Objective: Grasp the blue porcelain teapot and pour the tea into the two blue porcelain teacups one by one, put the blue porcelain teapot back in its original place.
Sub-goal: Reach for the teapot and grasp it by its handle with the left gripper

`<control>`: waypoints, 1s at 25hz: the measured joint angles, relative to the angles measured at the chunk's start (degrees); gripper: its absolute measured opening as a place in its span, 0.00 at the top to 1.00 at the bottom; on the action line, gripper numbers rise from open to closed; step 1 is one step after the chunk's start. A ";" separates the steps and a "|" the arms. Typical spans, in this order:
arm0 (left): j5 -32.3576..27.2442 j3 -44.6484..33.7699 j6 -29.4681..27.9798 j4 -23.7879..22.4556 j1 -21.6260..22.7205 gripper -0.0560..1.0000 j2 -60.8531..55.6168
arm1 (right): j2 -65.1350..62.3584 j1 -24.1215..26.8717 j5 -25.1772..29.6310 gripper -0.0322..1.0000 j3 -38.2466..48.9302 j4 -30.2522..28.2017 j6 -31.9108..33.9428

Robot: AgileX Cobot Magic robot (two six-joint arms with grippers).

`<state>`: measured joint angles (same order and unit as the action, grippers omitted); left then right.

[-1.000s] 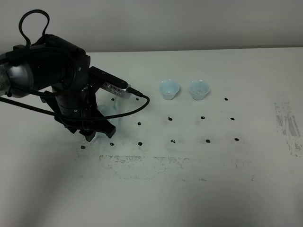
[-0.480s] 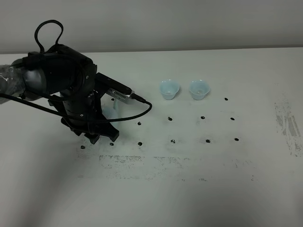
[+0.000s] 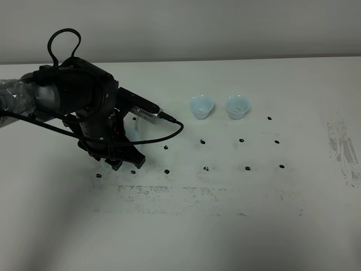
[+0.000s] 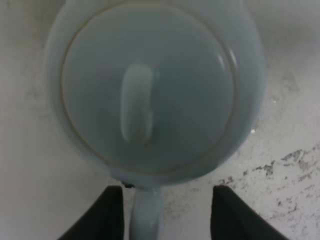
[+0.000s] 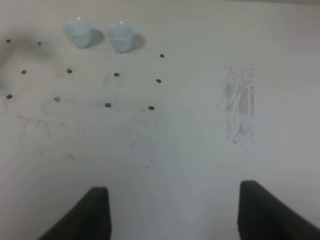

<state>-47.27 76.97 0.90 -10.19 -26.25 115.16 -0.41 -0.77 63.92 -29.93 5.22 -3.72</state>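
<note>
The blue porcelain teapot (image 4: 150,90) fills the left wrist view from above, lid and knob up, standing on the table. Its handle (image 4: 146,215) lies between my left gripper's (image 4: 167,200) two dark fingers, which are apart and not closed on it. In the high view the left gripper (image 3: 125,162) and arm cover the teapot; only a pale sliver (image 3: 132,129) shows. The two blue porcelain teacups (image 3: 201,106) (image 3: 237,105) stand upright side by side to its right, also in the right wrist view (image 5: 78,32) (image 5: 120,36). My right gripper (image 5: 175,215) is open and empty above the table.
The white table (image 3: 237,237) carries a grid of small black dots (image 3: 203,141) and dark scuffs (image 3: 169,192), with a grey smear at the right edge (image 3: 341,147). A black cable (image 3: 161,132) loops off the left arm.
The left arm has shifted a little right and toward the cups over the teapot. The cups have not moved.
</note>
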 joint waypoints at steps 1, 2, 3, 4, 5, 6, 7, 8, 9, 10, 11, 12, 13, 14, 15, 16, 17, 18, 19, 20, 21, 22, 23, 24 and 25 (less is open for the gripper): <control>0.25 0.00 0.00 0.00 0.00 0.55 0.00 | 0.00 0.00 0.00 0.42 0.00 0.00 0.00; 0.36 0.00 0.00 0.00 0.00 0.55 0.00 | 0.00 0.00 0.00 0.42 0.00 0.00 0.00; 0.41 0.00 0.00 0.00 0.00 0.55 0.00 | 0.00 0.00 0.00 0.42 0.00 0.00 0.00; 0.42 0.00 0.05 0.00 0.00 0.55 0.02 | 0.00 0.00 0.00 0.42 0.00 0.00 0.00; 0.42 0.00 0.11 0.00 0.00 0.55 0.06 | 0.00 0.00 0.00 0.42 0.00 0.00 0.00; 0.42 0.00 0.18 0.00 0.00 0.55 0.08 | 0.00 0.00 0.00 0.42 0.00 0.00 0.00; 0.42 0.00 0.23 0.00 0.00 0.55 0.13 | 0.00 0.00 0.00 0.42 0.00 0.00 0.00; 0.36 0.00 0.23 0.00 0.00 0.55 0.20 | 0.00 0.00 0.00 0.42 0.00 0.00 0.00; 0.12 0.05 0.23 0.00 0.00 0.55 0.20 | 0.00 0.00 0.00 0.42 0.00 0.00 0.00; -0.34 0.16 0.23 0.00 0.00 0.55 0.33 | 0.00 0.00 0.00 0.42 0.00 0.00 0.00; -0.69 0.21 0.23 0.00 0.00 0.55 0.40 | 0.00 0.00 0.00 0.42 0.00 0.00 0.00; -0.81 0.22 0.23 0.00 0.00 0.55 0.39 | 0.00 0.00 0.00 0.42 0.00 0.00 0.00; -0.92 0.22 0.23 0.02 0.07 0.55 0.39 | 0.00 0.00 0.00 0.42 0.00 0.00 0.00; -1.09 0.28 0.23 0.07 0.07 0.55 0.39 | 0.00 0.00 0.00 0.42 0.00 0.00 0.00; -1.31 0.35 0.23 0.20 0.12 0.55 0.39 | 0.00 0.00 0.00 0.42 0.00 0.00 0.00; -1.28 0.35 0.23 0.26 0.37 0.55 0.45 | 0.00 0.00 0.00 0.42 0.00 0.00 0.00; -1.44 0.45 0.23 0.33 0.43 0.55 0.50 | 0.00 0.00 0.00 0.42 0.00 0.00 0.00; -1.49 0.52 0.23 0.33 0.56 0.55 0.56 | 0.00 0.00 0.00 0.42 0.00 0.00 0.00; -1.62 0.59 0.23 0.33 0.67 0.55 0.56 | 0.00 0.00 0.00 0.42 0.00 0.00 0.00; -1.74 0.73 0.23 0.33 0.67 0.55 0.56 | 0.00 0.00 0.00 0.42 0.00 0.00 0.00; -2.10 1.05 0.23 0.33 0.67 0.55 0.56 | 0.00 0.00 0.00 0.42 0.00 0.00 0.00; -2.24 1.30 0.23 0.33 0.67 0.55 0.56 | 0.00 0.00 0.00 0.42 0.00 0.00 0.00; -2.24 1.34 0.23 0.33 0.67 0.55 0.56 | 0.00 0.00 0.00 0.42 0.00 0.00 0.00; -2.24 1.39 0.23 0.33 0.67 0.55 0.56 | 0.00 0.00 0.00 0.42 0.00 0.00 0.00; -2.24 1.39 0.23 0.33 0.67 0.55 0.71 | 0.00 0.00 0.00 0.42 0.00 0.00 0.00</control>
<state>-49.51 78.35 1.13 -9.87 -25.58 115.87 -0.41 -0.77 63.92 -29.93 5.22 -3.72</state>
